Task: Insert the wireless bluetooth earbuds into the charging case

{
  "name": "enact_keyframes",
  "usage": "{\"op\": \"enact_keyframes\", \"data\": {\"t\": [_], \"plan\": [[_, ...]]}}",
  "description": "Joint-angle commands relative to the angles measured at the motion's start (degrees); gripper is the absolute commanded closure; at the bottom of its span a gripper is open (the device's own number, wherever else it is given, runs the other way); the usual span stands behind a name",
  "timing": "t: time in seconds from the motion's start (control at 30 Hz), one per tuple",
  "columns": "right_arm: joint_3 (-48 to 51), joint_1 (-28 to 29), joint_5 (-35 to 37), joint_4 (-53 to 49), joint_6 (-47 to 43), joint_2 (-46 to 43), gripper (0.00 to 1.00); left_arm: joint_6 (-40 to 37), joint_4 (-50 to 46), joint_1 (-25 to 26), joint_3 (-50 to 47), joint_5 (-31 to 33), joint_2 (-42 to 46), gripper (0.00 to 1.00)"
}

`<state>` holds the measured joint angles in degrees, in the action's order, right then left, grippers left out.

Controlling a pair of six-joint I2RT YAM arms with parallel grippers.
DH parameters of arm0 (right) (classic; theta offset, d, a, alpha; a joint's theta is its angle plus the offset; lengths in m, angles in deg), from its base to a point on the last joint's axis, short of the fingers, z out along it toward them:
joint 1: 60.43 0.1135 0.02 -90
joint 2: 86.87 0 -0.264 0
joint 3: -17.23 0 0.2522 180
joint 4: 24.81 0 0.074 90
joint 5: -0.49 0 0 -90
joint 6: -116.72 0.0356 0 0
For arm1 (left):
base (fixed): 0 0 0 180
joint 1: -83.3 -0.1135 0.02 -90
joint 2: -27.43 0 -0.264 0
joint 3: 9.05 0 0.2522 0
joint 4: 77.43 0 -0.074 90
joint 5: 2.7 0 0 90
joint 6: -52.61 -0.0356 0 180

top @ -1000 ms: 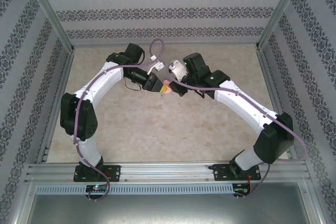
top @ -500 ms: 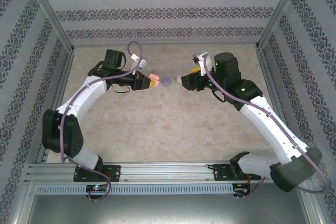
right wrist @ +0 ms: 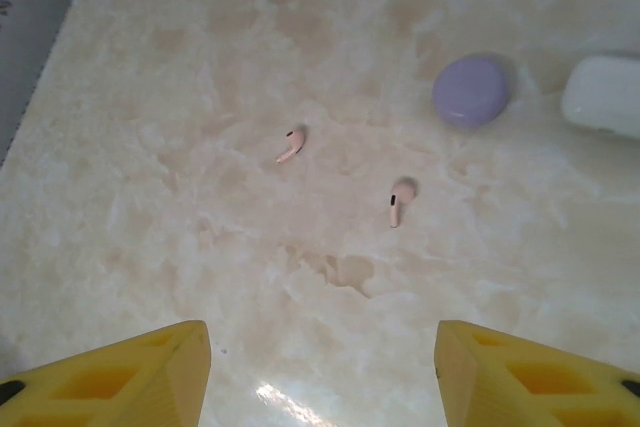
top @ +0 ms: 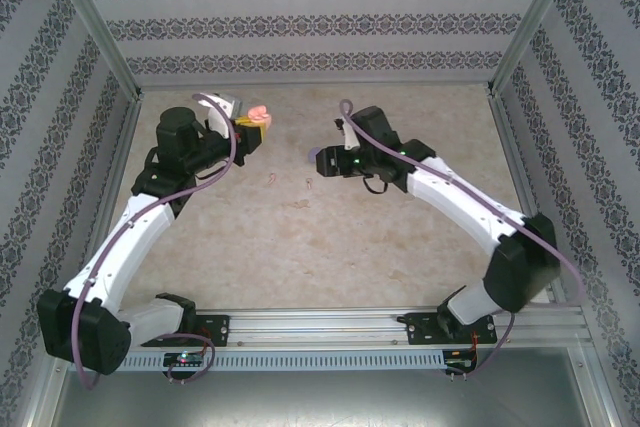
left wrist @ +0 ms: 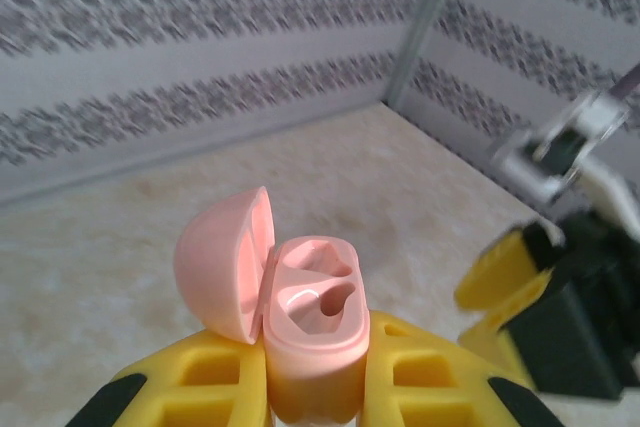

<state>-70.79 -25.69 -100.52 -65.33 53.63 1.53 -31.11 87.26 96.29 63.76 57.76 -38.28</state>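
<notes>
Pink charging case [top: 260,113] sits up off the counter [top: 400,237], clamped in the left pincer [top: 255,123] just left of centre in the top view. Right pincer [top: 323,159] is high over mid-counter, right beside a purple case [top: 317,153]; can't read its gap from up here. Two pink earbuds [top: 270,181] lie loose on the counter between the arms, well apart from the pink case. Left wrist: pincer [left wrist: 315,382] is closed on the lower body of the pink case [left wrist: 312,347], with the yellow fingers [left wrist: 190,382] pressed to both sides. The case is upright, its lid [left wrist: 225,265] is hinged back to the left, and both sockets are bare. The other arm's yellow finger shows blurred at right. Right wrist: pincer [right wrist: 320,372] stands wide with nothing between its fingers [right wrist: 120,372], hovering over bare counter [right wrist: 150,247]. Both earbuds are ahead of it, one [right wrist: 291,143] left of centre, the other [right wrist: 399,200] right of centre, lying flat and apart from each other. The purple case [right wrist: 471,90], closed, is further out to the right. A white case [right wrist: 603,95] lies just beside it, cut off by the frame edge.
</notes>
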Motion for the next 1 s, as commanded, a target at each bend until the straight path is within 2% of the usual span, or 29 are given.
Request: {"op": "enact_keyframes", "data": {"t": [0.0,0.2,0.37,0.6,0.97], "plan": [[-4.9,1.9,3.9,-0.4,7.9,5.4,0.39,3.0,5.9,-0.6,-0.7,8.7,1.9,1.00],[-13.7,5.1,6.4,-1.7,13.4,18.2,0.43,5.7,8.5,-0.7,-2.4,17.7,4.1,1.00],[-23.1,7.7,7.4,-4.0,14.4,28.2,0.46,7.5,8.9,-0.6,-2.4,20.7,5.2,1.00],[-36.8,10.0,11.5,-10.2,15.9,40.7,0.50,9.6,9.5,-0.8,-2.3,22.9,6.8,1.00],[-50.1,11.7,18.3,-16.1,15.6,51.6,0.53,11.7,10.5,-0.9,-2.6,22.4,7.3,1.00]]}}
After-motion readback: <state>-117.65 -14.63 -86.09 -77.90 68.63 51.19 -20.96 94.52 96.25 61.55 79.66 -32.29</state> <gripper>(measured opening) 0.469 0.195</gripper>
